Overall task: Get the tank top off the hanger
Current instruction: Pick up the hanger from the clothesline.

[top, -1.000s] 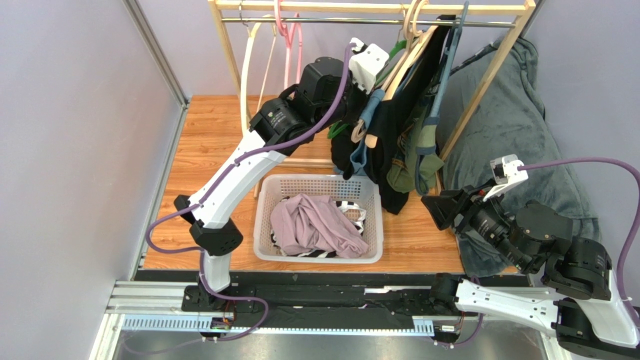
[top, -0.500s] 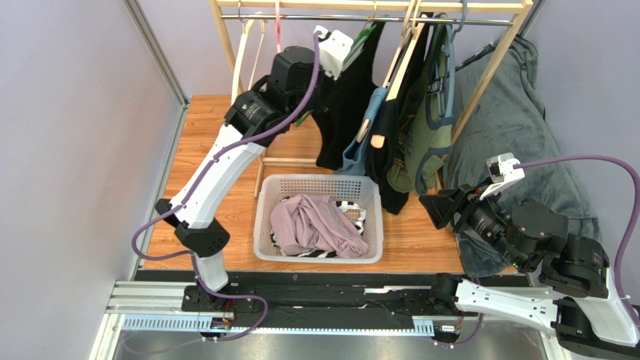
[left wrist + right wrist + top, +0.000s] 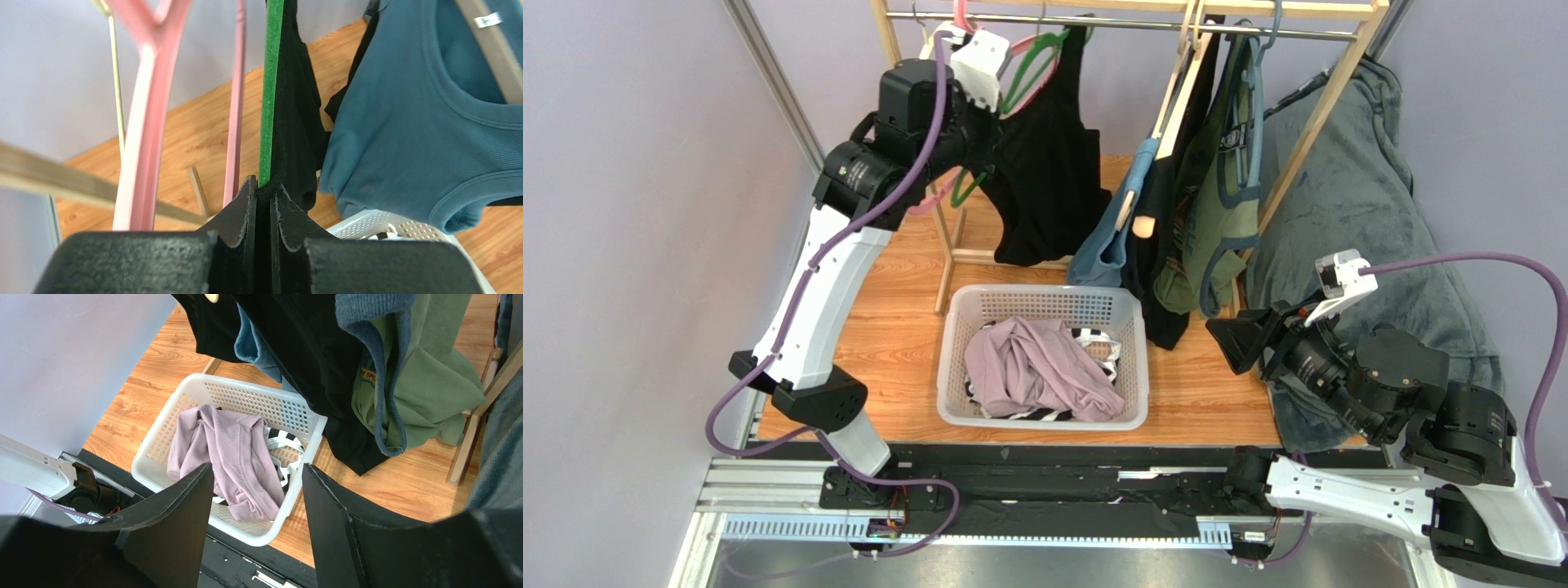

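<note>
A black tank top (image 3: pixel 1051 172) hangs on a green hanger (image 3: pixel 1032 59) from the rail, at its left part. My left gripper (image 3: pixel 1004 104) is shut on the tank top's strap where it lies over the hanger. In the left wrist view the gripper (image 3: pixel 265 184) pinches a bunch of black fabric (image 3: pixel 299 135) at the foot of the green hanger arm (image 3: pixel 271 92). My right gripper (image 3: pixel 1236 339) is open and empty, low at the right beside the basket; it also shows in the right wrist view (image 3: pixel 258 471).
Pink hangers (image 3: pixel 147 110) hang just left of the green one. A teal tank top (image 3: pixel 417 122), a dark garment and a green garment (image 3: pixel 1210 245) hang to the right. A white basket (image 3: pixel 952 368) holding a mauve garment (image 3: pixel 1044 368) sits below. A grey blanket (image 3: pixel 1357 184) lies at the right.
My left arm has moved left along the rail, carrying the black tank top and green hanger away from the other hanging clothes. The right arm has stayed put.
</note>
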Motion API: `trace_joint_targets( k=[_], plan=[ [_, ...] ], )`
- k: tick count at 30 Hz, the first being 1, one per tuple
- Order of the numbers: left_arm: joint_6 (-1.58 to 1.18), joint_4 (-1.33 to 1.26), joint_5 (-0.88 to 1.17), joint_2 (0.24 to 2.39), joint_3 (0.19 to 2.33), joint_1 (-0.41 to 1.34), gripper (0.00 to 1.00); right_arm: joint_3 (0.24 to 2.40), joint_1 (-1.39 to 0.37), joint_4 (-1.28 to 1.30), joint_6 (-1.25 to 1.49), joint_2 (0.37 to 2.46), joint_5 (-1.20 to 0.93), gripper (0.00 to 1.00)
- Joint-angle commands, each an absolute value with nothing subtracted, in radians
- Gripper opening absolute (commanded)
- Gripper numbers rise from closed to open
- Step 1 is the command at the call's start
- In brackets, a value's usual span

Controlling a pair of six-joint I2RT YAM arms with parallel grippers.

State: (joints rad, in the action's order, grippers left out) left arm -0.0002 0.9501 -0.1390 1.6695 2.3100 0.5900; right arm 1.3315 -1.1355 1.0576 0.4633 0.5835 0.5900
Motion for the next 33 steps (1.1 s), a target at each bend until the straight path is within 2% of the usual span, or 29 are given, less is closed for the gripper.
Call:
trace_joint_targets(
  k=[1, 8, 19, 26, 33],
  plan=[
    [-0.074, 0.917, -0.084, 1.664, 2.304, 0.52, 0.0, 1.351, -1.131, 1.035, 0.469, 0.612, 0.589, 0.59],
    [-0.078, 0.93, -0.038, 1.709, 2.344, 0.492, 0.0, 1.347, -1.132, 1.023, 0.468, 0.637, 0.586, 0.59],
    [-0.038, 0.969, 0.196, 1.586, 2.315, 0.528, 0.0, 1.339, -1.132, 1.02, 0.459, 0.644, 0.594, 0.6],
    [-0.008, 0.965, 0.158, 1.569, 2.396, 0.545, 0.0, 1.316, -1.131, 1.012, 0.477, 0.644, 0.575, 0.6],
    [0.028, 0.966, 0.109, 1.657, 2.477, 0.545, 0.0, 1.316, -1.131, 1.019, 0.498, 0.632, 0.566, 0.6]
  ],
)
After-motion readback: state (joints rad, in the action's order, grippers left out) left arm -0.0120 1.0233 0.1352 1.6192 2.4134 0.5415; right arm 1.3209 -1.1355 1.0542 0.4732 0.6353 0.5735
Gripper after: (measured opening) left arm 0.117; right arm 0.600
